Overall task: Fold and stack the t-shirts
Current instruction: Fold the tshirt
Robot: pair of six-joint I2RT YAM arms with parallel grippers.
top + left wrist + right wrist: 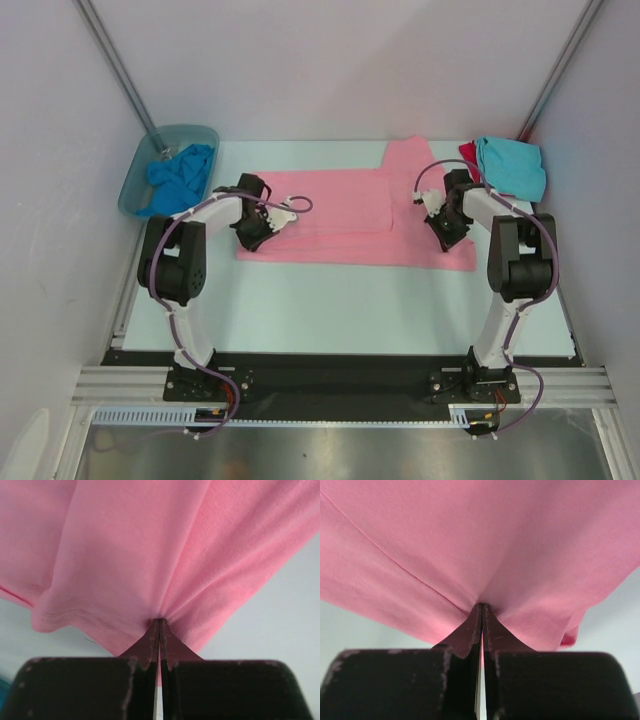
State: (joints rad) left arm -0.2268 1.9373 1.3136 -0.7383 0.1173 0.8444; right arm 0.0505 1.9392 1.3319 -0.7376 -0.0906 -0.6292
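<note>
Pale desk (330, 310) between white walls, two arms bolted side by side at its near edge.

Across the middle of the desk, reaching toward the far side: large light pink t-shirt (340, 215), lying in flat overlapping layers, one sleeve sticking out toward the far edge on the right.

At the far left corner: translucent grey-blue tub (140, 180), tilted against the wall, with a crumpled bright blue t-shirt (180, 175) inside.

At the far right corner, just beside the pink sleeve: folded turquoise t-shirt (512, 165) resting on top of a red t-shirt (467, 152), only a sliver of the red showing at the left edge.

Seen from above, left fingers (250, 238) down at the pink t-shirt's near left corner, right fingers (447, 235) down at its near right side, both arms bent inward over the cloth.

Seen from the left wrist: left fingers (147, 645) pressed together, pinching a gathered point of pink t-shirt (150, 545), with folds fanning upward from the pinch, a stitched hem sagging to the left and bare desk (280, 620) beyond on the right.

Seen from the right wrist: right fingers (465, 632) likewise pressed together on pink t-shirt (485, 540), nipping the fabric at the tips, with a seam running diagonally down to the pinch from the upper left, a small fold hanging at the lower right and pale desk (365, 625) showing beneath the lifted cloth.
</note>
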